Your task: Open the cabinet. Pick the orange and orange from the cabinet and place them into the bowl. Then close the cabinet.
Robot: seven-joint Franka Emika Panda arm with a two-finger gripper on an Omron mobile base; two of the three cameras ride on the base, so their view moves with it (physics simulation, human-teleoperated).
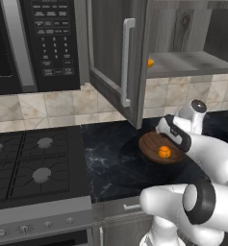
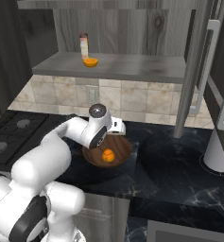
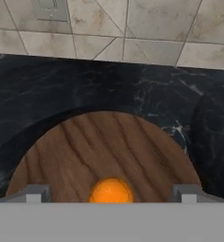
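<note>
Oranges appear twice in your views: one small bright orange (image 2: 107, 155) lies inside the bowl (image 2: 120, 146), loose on the wood, and a second orange (image 2: 90, 62) sits on the cabinet shelf beside a tall slim container (image 2: 83, 46). Note the bowl itself, wide, shallow and round, of reddish-brown wood with dark grain stripes, resting on the counter (image 2: 179, 170) in front of the tiled wall. Your gripper (image 3: 111, 193) hovers directly above the bowl with its jaws spread wide and nothing between them; the fruit below lies free between the two fingertips (image 3: 35, 193). Observe the cabinet (image 1: 116, 53), dark grey wood grain, with its door swung open and a long vertical silver bar handle (image 1: 126, 62) on it. The counter is black marble with pale veining; behind it runs a beige tile backsplash (image 3: 132, 33) carrying a wall outlet (image 3: 49, 9). A black microwave (image 1: 33, 43) hangs to the left, above a black gas stove (image 1: 29, 163).
</note>
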